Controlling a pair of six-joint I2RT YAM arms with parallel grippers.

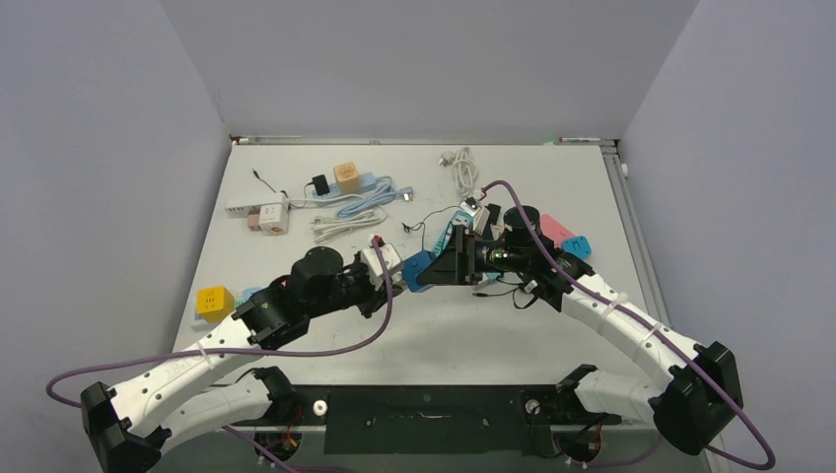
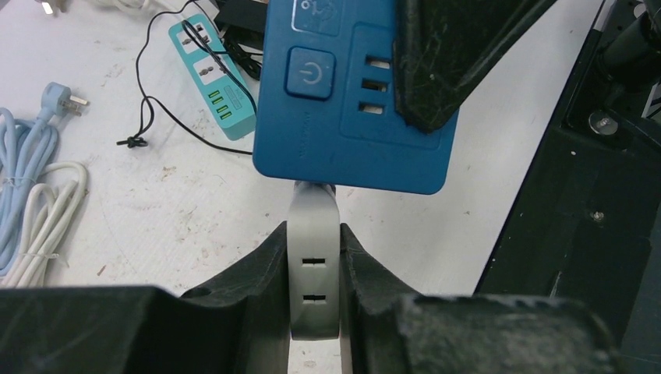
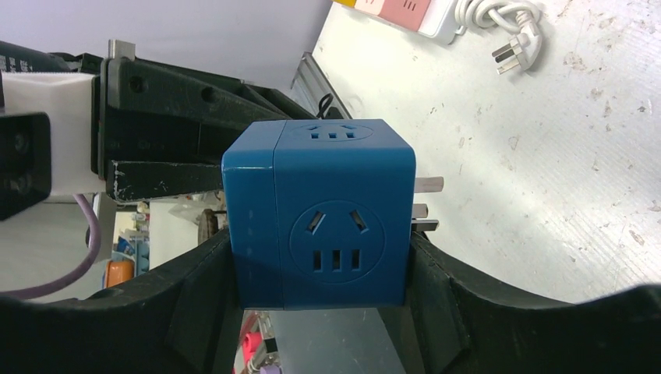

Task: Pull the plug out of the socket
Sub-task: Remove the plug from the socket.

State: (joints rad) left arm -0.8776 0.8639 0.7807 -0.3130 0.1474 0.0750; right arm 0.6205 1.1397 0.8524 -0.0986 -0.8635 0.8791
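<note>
Two opposed holds above bench point(image 1: 444, 325): R pincer point(image 3: 319, 265) clamps blue socket cube point(image 3: 335, 195), L pincer point(image 2: 313, 261) clamps grey plug point(image 2: 313, 222), prob. seated in it, so pulling apart frees it.

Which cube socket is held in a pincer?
The blue cube, clamped in the right pincer; the yellow cube and orange cube lie free.

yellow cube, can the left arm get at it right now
Probably not yet: nothing covers the yellow cube, but the left pincer is shut on the grey plug joined to the blue socket.
</note>
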